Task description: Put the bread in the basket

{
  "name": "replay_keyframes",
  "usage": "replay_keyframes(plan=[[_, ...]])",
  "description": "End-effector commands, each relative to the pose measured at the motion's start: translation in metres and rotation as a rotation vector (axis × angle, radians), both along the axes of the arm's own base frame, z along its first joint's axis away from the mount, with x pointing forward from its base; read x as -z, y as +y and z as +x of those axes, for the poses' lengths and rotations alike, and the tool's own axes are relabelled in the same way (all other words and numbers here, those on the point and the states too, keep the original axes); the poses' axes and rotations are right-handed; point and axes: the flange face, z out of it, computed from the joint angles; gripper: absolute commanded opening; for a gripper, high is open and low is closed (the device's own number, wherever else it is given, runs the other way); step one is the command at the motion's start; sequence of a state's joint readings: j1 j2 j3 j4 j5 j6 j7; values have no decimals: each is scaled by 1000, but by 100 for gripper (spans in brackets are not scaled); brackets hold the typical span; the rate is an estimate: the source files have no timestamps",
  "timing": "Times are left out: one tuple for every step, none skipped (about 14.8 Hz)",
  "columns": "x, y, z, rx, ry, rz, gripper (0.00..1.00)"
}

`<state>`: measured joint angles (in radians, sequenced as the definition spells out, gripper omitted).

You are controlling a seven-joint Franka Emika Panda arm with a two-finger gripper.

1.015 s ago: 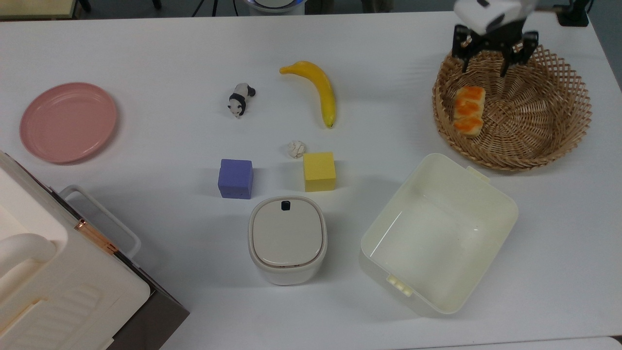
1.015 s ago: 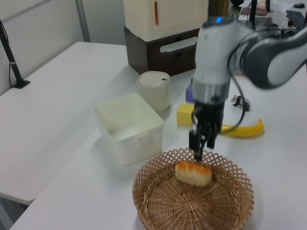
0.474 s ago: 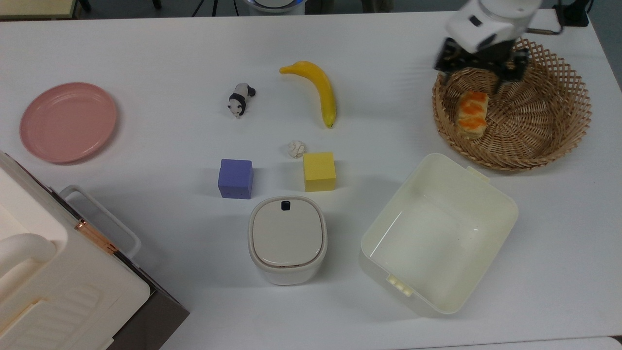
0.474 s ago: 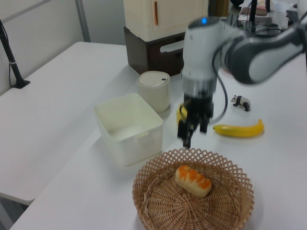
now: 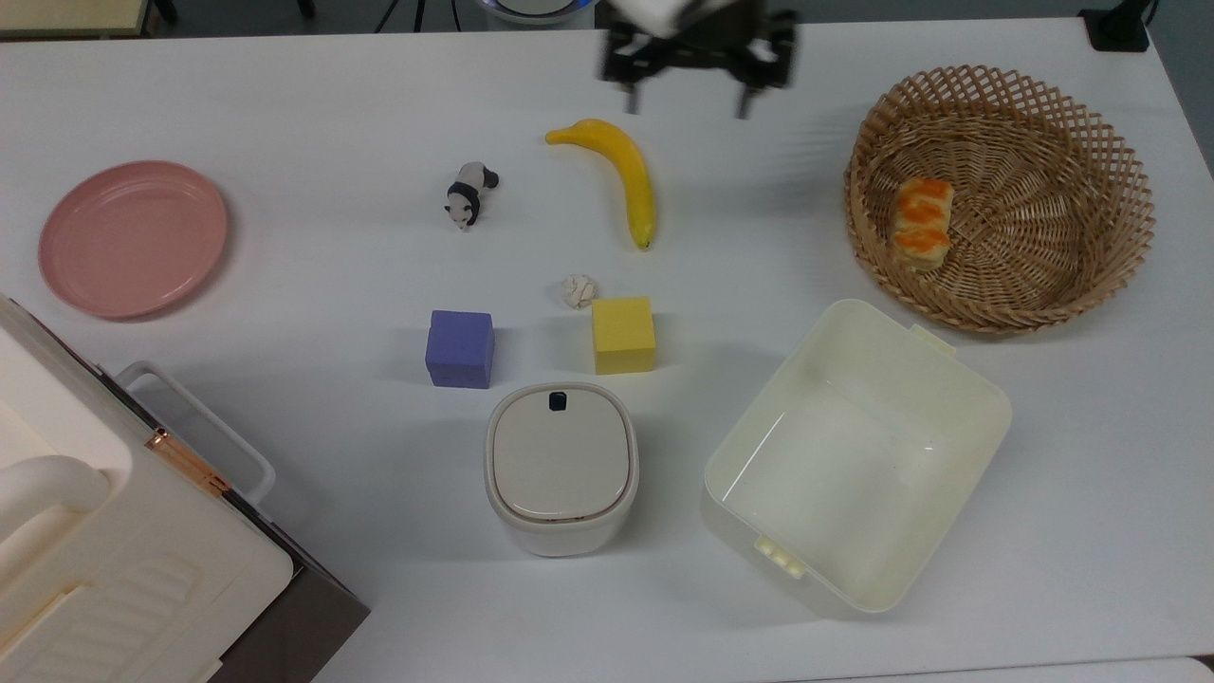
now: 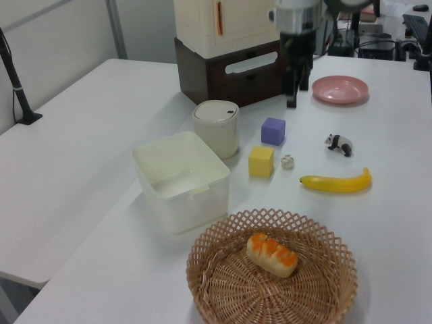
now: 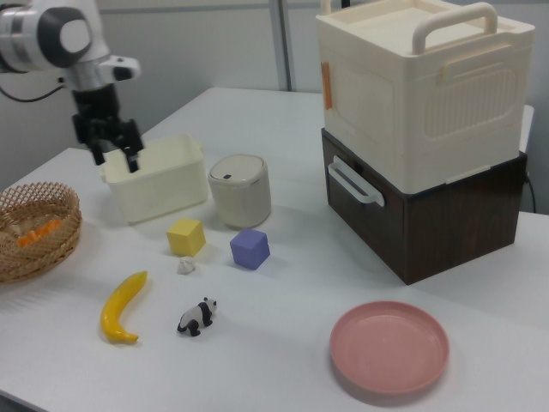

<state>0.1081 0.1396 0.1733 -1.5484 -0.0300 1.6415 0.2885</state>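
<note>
The white table (image 5: 285,76) carries everything, and a second white table stands beside it on the left view's left, against a pale wall with a metal post. On the far side in the left view, cables and dark equipment sit at the table's end.

The basket (image 5: 1062,285) stands at the top view's right end, with the bread (image 5: 920,223) lying inside it on the woven base, toward the top view's left side of the bowl; nothing touches the bread. Just below the basket in the top view is the cream tub (image 5: 858,455). A lidded canister (image 5: 561,467), a purple cube (image 5: 460,348), a yellow cube (image 5: 623,334) and a small whitish ball (image 5: 578,290) sit mid-table, the ball just beside the yellow cube. The banana (image 5: 626,175) and a toy panda (image 5: 469,193) lie farther up, a pink plate (image 5: 133,237) at the top view's left, and a cream case on a dark box (image 7: 429,146) in the corner.

The claw (image 5: 690,102) hangs above the table near the top view's upper edge, just above the banana's stem end, its fingers spread apart and holding nothing.

Half a second ago it was over the basket's rim beside the bread; it has since swung well clear toward the top view's left. The bread has not shifted in that time.
</note>
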Motion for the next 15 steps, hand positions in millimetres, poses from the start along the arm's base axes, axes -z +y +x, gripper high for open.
replay_keyframes(plan=[[-12,-78,-3,-36,7,-18,100],[-14,-96,-1,-38,3,-18,100],[-16,-111,0,-49,2,-14,100],[-17,-124,0,-66,2,-9,100],[-23,-136,-2,-75,-8,-7,100],[-24,-143,-3,-76,-9,-7,100],[-22,-145,-1,-74,-12,-9,100],[-20,-147,0,-69,-11,-10,100],[-17,-150,2,-66,-6,-11,100],[-12,-150,4,-68,2,-17,100],[-10,-149,5,-62,6,-17,100],[-12,-153,5,-51,1,-13,100],[-15,-160,4,-35,-3,-9,100],[-19,-172,4,-11,-11,-10,100],[-18,-173,4,-12,-12,-19,100]])
